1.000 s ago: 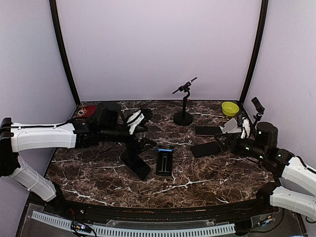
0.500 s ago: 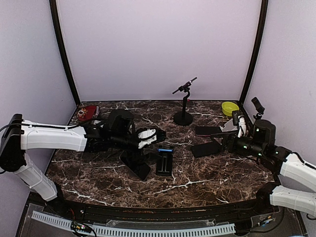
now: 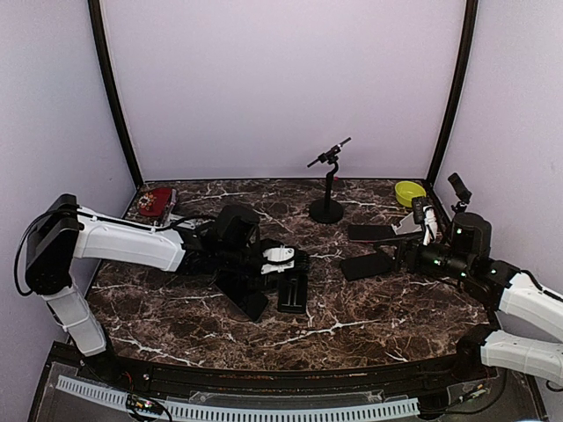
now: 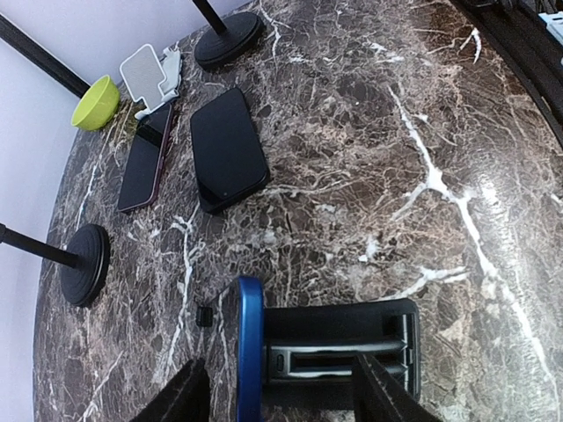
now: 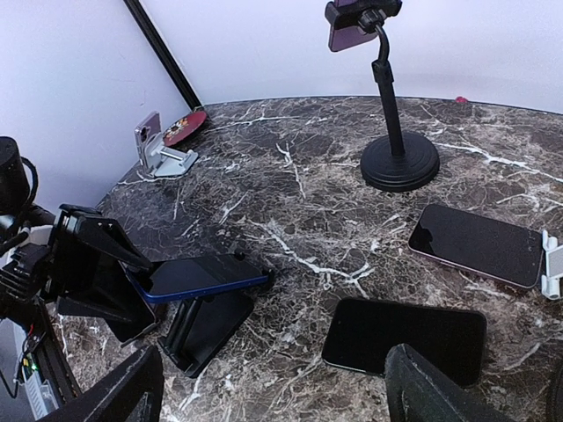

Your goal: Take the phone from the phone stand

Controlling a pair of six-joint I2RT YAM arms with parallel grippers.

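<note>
1. Blue-rimmed, the phone (image 5: 198, 277) lies tilted on the black phone stand (image 5: 208, 332) near the middle of the marble counter (image 3: 352, 338).
2. The left end effector (image 3: 286, 258) is at the phone. Its fingers (image 4: 187, 394) stand apart on either side of the blue edge, with a gap showing: open, not clamped.
3. The right end effector (image 5: 277, 393) hangs over the right side of the counter, spread wide, with nothing between its fingers.
4. A yellow-green bowl (image 3: 410, 192) sits in the far right corner; its contents cannot be told. At the back, a tall clamp stand (image 3: 327, 180) holds a purple phone (image 5: 356, 22).
5. Two dark phones (image 3: 367, 265) (image 3: 369, 232) lie flat between the phone stand and the right arm. Bare marble runs along the near edge.
</note>
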